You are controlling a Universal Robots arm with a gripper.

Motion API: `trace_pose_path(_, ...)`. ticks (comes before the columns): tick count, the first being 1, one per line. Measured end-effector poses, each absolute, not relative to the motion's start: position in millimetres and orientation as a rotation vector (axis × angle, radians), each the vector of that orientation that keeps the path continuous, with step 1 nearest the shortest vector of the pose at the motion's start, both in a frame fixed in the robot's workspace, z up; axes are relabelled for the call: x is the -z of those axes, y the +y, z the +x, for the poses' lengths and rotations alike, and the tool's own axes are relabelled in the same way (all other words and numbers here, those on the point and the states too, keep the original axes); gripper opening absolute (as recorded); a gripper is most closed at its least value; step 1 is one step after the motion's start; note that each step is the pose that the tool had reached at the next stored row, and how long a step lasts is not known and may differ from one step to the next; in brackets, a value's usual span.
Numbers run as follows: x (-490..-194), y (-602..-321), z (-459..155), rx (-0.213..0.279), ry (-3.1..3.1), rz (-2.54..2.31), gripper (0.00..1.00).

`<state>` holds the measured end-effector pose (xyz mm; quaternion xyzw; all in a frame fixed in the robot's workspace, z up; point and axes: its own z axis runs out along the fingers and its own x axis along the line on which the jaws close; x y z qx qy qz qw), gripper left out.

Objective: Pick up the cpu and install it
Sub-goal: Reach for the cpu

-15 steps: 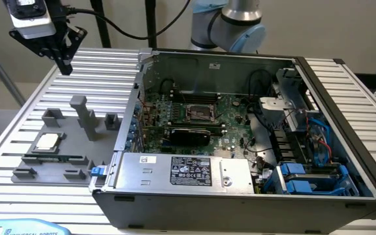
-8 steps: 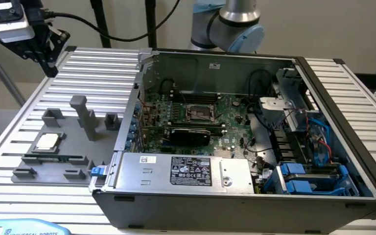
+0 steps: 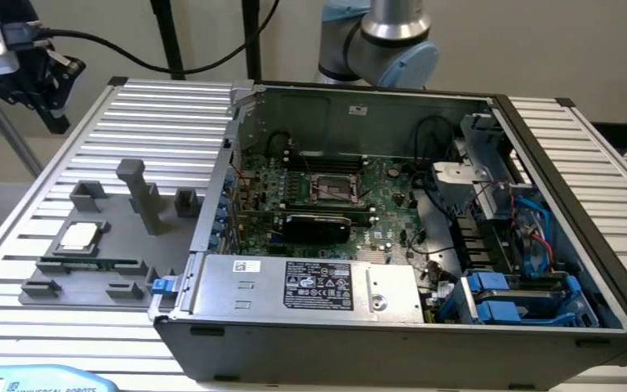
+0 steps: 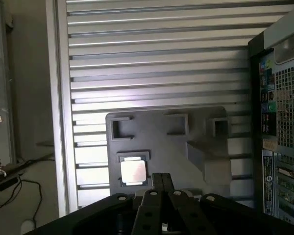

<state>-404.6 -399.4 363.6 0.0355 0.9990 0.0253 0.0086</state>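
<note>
Work on the task looks barely begun. The cpu (image 3: 79,237) lies flat in a square recess of the grey tray (image 3: 166,253), silvery top up, and nothing touches it. A narrow green memory stick (image 3: 87,265) lies in the tray just beside that recess, and several grey upright blocks (image 3: 140,196) stand elsewhere on the tray. The tray itself rests on the ribbed metal surface (image 3: 161,114), and the open computer case (image 3: 401,339) stands just beside the tray, on the exterior view's right of it.

The pincer (image 4: 161,176) hangs above the tray, apart from it, with its two fingers (image 4: 158,183) pressed together and nothing between them. Seen from the wrist, its tips line up close to the cpu's recess, so it appears placed over the chip rather than gripping it; it hangs well above the tray.

Inside the case, well apart from the tray, the green board (image 3: 390,188) carries the dark metal-framed socket (image 3: 333,189). No silvery chip shows in it, so it reads as unfilled, though whether its frame is latched or raised cannot be made out.

As a judgement, neither half of the job is done: the cpu has not been lifted from the tray, and both the pick-up and the seating in the socket are left.
</note>
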Motion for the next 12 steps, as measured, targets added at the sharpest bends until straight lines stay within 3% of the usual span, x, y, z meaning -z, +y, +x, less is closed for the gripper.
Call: trace_pose_path(12, -351, -413, -434, -0.078, 3.139, 0.112, 0.11)
